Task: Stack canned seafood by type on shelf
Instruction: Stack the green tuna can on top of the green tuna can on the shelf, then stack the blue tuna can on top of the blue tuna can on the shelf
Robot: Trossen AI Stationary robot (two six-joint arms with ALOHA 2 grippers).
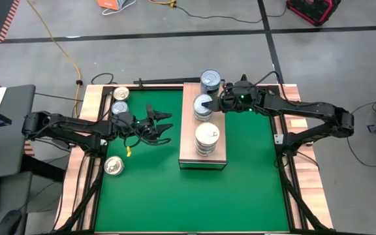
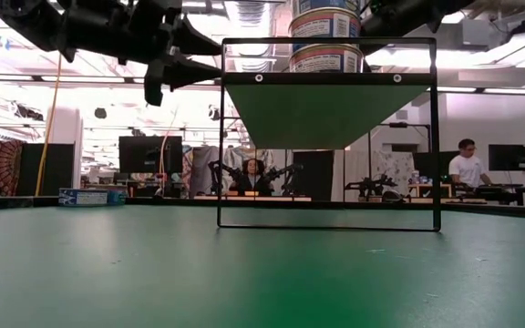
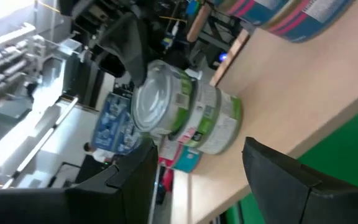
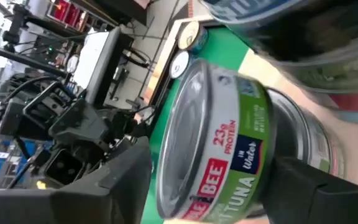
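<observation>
The shelf [image 1: 189,140], a long light-wood board on a thin black frame, stands on the green mat [image 1: 240,189] and bears three stacks of canned seafood. These are a blue-silver far stack [image 1: 210,81], a middle stack [image 1: 201,112] and a white-topped near stack [image 1: 207,138]. My right gripper [image 1: 209,104] is open, its fingers [image 4: 120,180] on either side of the middle stack's top tin, a green-labelled tuna can [image 4: 222,143], which lies on the tin under it. My left gripper [image 1: 165,127] hangs open over the mat left of the shelf, holding nothing, and faces that stack [image 3: 191,115].
Three loose tins lie at the left. Two are near the far left corner [image 1: 121,94] [image 1: 119,108] and one is on the green mat near its left edge. Open green mat lies near and right of the shelf. People sit in the room beyond the table [image 2: 468,164].
</observation>
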